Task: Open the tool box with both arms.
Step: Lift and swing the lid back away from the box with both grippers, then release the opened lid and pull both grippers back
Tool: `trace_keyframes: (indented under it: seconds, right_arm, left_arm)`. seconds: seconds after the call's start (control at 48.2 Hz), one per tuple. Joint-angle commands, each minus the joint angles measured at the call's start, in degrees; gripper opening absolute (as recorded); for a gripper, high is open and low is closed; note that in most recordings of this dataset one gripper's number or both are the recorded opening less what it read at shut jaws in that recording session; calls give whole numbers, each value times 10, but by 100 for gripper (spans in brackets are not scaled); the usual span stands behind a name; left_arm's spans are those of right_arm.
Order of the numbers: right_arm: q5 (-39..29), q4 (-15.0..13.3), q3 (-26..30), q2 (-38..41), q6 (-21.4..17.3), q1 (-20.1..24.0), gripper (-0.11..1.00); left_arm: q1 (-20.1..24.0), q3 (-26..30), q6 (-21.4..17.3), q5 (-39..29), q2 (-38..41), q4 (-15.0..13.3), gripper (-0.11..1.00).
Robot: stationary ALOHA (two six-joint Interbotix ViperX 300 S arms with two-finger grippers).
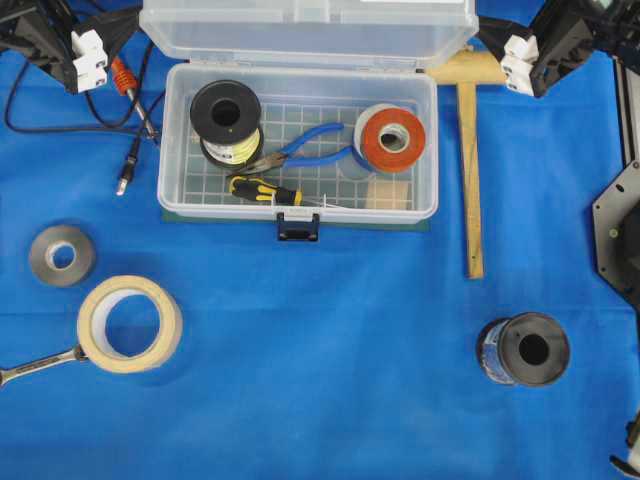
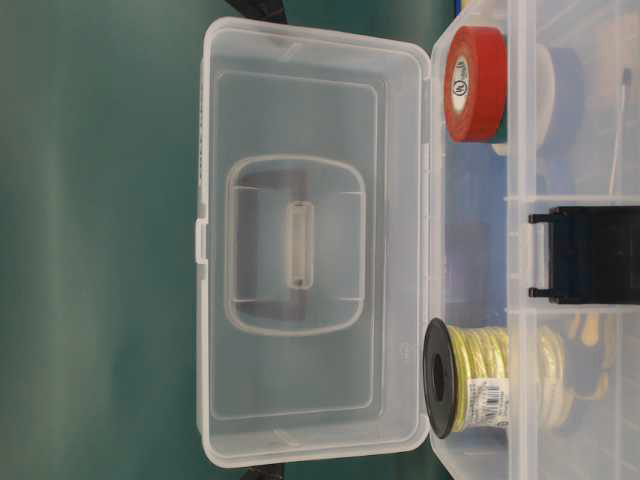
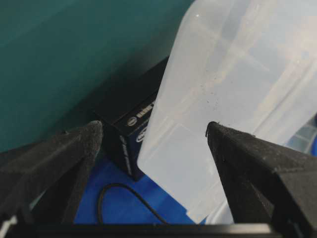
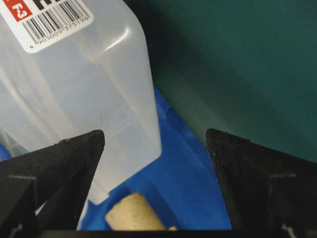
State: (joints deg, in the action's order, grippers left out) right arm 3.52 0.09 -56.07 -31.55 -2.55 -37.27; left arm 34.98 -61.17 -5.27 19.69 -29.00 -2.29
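The tool box [image 1: 300, 213] stands open at the back middle of the blue cloth. Its clear lid [image 1: 308, 30] is raised behind the base and its dark latch [image 1: 298, 228] hangs at the front. The table-level view shows the lid's inside [image 2: 310, 250] and the latch [image 2: 590, 255]. My left gripper [image 1: 135, 25] is open at the lid's left end; the lid corner [image 3: 237, 99] shows between its fingers [image 3: 154, 131], ungripped. My right gripper [image 1: 485, 35] is open at the lid's right end, beside the lid corner [image 4: 84, 84], with its fingers [image 4: 155, 136] empty.
Inside the box: a yellow wire spool [image 1: 226, 120], blue pliers [image 1: 310, 145], a screwdriver [image 1: 262, 190], red tape [image 1: 392, 140]. A wooden mallet [image 1: 470, 170] lies right of it. Grey tape [image 1: 62, 255], masking tape [image 1: 130, 323], a wrench [image 1: 35, 368], a black spool [image 1: 525, 350] and cables [image 1: 130, 150] lie around.
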Motion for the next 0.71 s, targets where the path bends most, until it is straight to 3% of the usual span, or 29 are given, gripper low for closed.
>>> trace_keyframes:
  seconds: [0.0, 0.353, 0.685]
  right_arm:
    - [8, 0, 25, 16, 2, -4, 86]
    - [8, 0, 48, 56, 7, -24, 86]
    - [-4, 0, 37, 35, 6, -43, 86]
  left_arm:
    - [-4, 18, 2, 1, -3, 3, 88]
    - [32, 17, 2, 0, 1, 3, 88]
    - [59, 5, 1, -25, -14, 3, 88]
